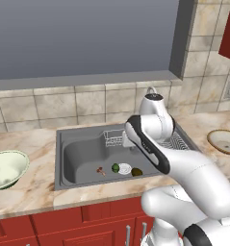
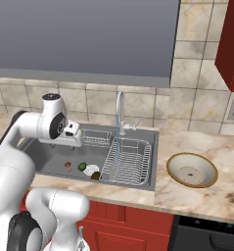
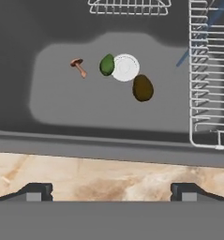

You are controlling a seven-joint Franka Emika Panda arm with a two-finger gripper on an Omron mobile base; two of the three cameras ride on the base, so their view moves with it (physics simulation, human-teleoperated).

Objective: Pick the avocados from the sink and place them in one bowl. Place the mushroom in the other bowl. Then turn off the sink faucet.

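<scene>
Arm links block the faucet (image 2: 119, 112) in the left base view. Gripper (image 3: 111, 192) fingers spread apart above the sink (image 3: 19, 56); mushroom (image 3: 78, 66), green avocado (image 3: 106, 64) and brown avocado (image 3: 142, 87) lie near the drain (image 3: 125, 67).

Beige tiled wall (image 1: 54, 105), red cabinets (image 1: 63, 230).

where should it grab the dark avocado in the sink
Across its narrow middle, coming straight down from above. The dark avocado lies flat on the sink floor, oval, close beside the white drain, so the fingers should straddle its short width.
</scene>
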